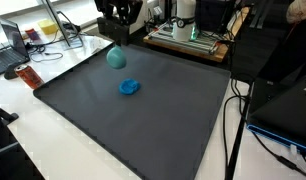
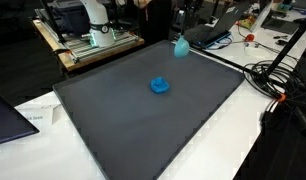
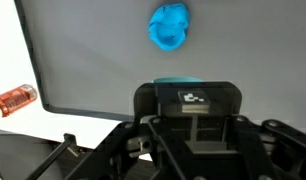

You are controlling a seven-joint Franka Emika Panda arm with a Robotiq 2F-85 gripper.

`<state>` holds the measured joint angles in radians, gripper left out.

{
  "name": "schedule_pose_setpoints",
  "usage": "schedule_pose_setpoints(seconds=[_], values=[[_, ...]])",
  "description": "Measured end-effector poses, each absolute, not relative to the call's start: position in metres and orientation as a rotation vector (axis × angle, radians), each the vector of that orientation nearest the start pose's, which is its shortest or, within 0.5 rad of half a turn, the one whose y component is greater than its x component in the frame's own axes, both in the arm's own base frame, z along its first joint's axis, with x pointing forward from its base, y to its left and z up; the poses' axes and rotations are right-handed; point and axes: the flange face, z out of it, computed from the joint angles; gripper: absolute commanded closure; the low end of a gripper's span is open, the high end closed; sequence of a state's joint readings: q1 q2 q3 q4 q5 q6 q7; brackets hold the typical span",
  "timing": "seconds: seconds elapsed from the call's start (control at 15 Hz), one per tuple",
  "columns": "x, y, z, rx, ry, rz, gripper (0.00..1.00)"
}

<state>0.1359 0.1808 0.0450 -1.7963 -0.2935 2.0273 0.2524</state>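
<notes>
My gripper (image 1: 116, 42) hangs over the far edge of the dark mat (image 1: 143, 125), shut on a teal rounded object (image 1: 116, 58) that dangles below its fingers and clear of the mat. It is also seen in an exterior view, gripper (image 2: 180, 35) above the teal object (image 2: 181, 47). A crumpled blue object (image 1: 130, 87) lies on the mat a little nearer the middle, apart from the gripper; it also shows as the blue object (image 2: 160, 86). In the wrist view the blue object (image 3: 170, 27) lies ahead, and only a teal sliver (image 3: 178, 80) shows above the gripper body (image 3: 188, 100).
A red can-like item (image 1: 28, 76) lies on the white table beside the mat's corner, and shows in the wrist view as the red item (image 3: 13, 98). Equipment on a wooden board (image 1: 188, 35) stands behind the mat. Cables (image 1: 233, 120) run along one side. A laptop (image 2: 8, 115) sits nearby.
</notes>
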Motion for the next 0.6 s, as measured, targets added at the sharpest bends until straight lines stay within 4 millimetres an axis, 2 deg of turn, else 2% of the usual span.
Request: schedule_pose_setpoints(seconds=[0.07,0.13,0.4,0.6], values=[[0.611,0.093,0.453,-3.378,-0.085,-0.178,0.53],[0.611,0.092,0.453,-3.379,-0.084,-0.178,0.78],[0.611,0.097,0.448,-3.391,-0.066,-0.153,0.78],[0.614,0.13,0.433,-3.472,-0.012,-0.104,0.78]])
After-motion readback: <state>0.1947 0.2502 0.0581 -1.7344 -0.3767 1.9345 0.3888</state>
